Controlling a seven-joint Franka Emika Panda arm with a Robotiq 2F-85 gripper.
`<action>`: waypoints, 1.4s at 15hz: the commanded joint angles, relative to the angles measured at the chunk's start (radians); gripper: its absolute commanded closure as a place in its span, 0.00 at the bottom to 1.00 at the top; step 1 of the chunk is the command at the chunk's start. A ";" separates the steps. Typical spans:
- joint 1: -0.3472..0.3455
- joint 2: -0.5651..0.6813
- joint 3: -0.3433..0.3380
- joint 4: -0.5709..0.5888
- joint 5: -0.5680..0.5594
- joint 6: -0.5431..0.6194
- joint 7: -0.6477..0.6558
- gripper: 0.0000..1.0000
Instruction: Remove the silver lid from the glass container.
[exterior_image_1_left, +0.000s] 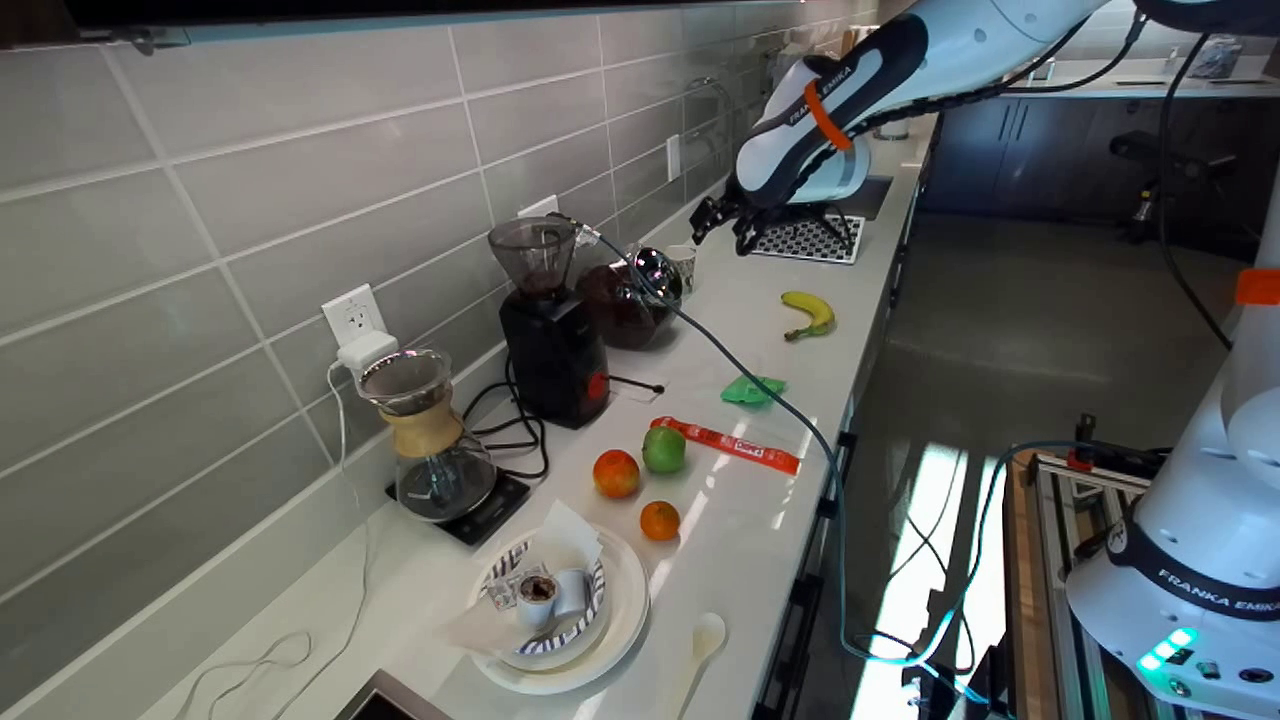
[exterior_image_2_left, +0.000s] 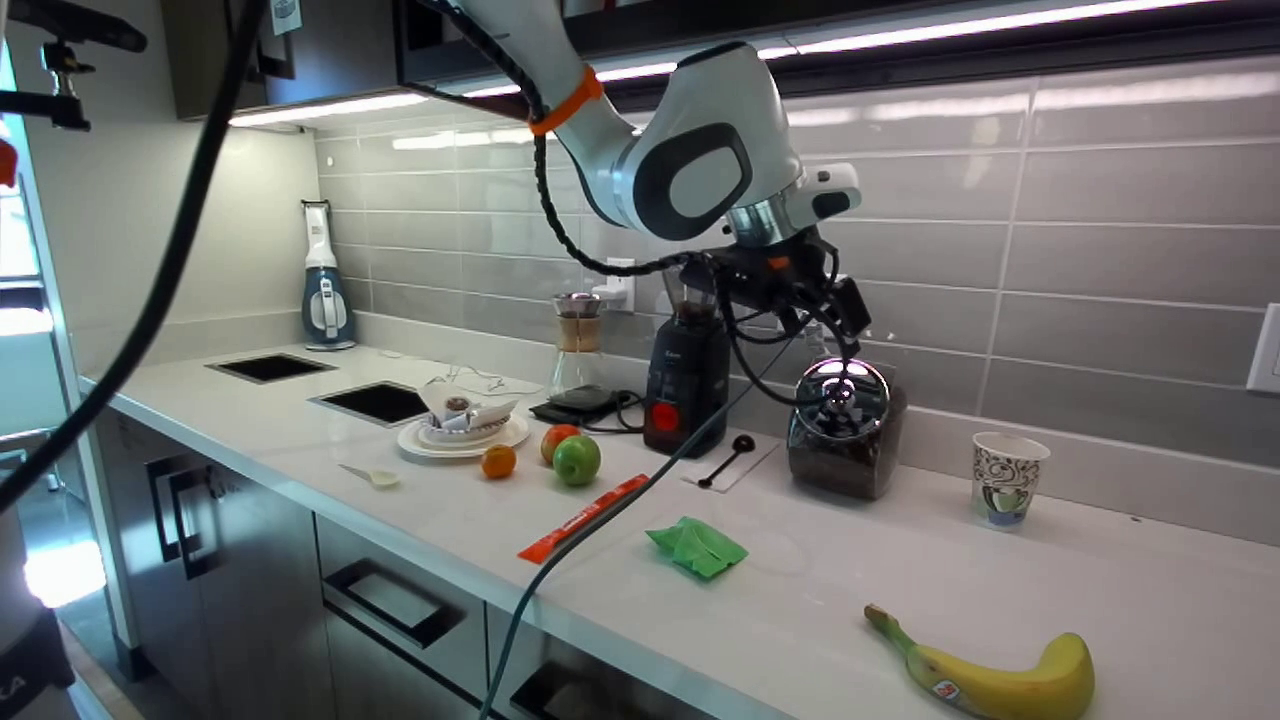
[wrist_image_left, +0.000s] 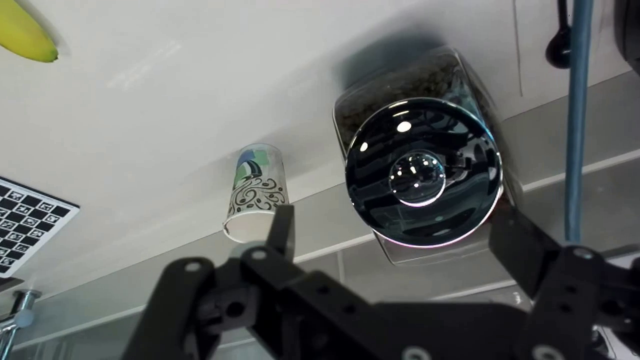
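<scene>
The silver lid (exterior_image_1_left: 657, 275) is round and mirror-like with a round knob. It sits on the slanted mouth of the glass container (exterior_image_1_left: 618, 312), a squat clear pot with dark contents near the wall. In an exterior view the lid (exterior_image_2_left: 836, 400) faces outward on the container (exterior_image_2_left: 838, 465). The wrist view shows the lid (wrist_image_left: 422, 220) face-on, covering much of the container (wrist_image_left: 400, 95). My gripper (wrist_image_left: 398, 237) is open and empty, its fingers spread wide. In an exterior view the gripper (exterior_image_2_left: 848, 325) hangs just above the lid, apparently apart from it.
A black grinder (exterior_image_2_left: 685, 380) stands beside the container. A paper cup (wrist_image_left: 257, 190) stands on its other side, near the left finger. A blue cable (wrist_image_left: 577, 125) crosses the counter by the container. A banana (exterior_image_1_left: 808, 315) and a green wrapper (exterior_image_2_left: 698, 547) lie nearer the counter's front.
</scene>
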 joint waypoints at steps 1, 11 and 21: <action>-0.025 0.088 0.022 0.056 0.022 0.048 -0.043 0.00; -0.009 0.236 0.040 0.184 -0.006 0.072 -0.022 0.00; 0.003 0.316 0.033 0.282 -0.021 0.065 0.016 0.00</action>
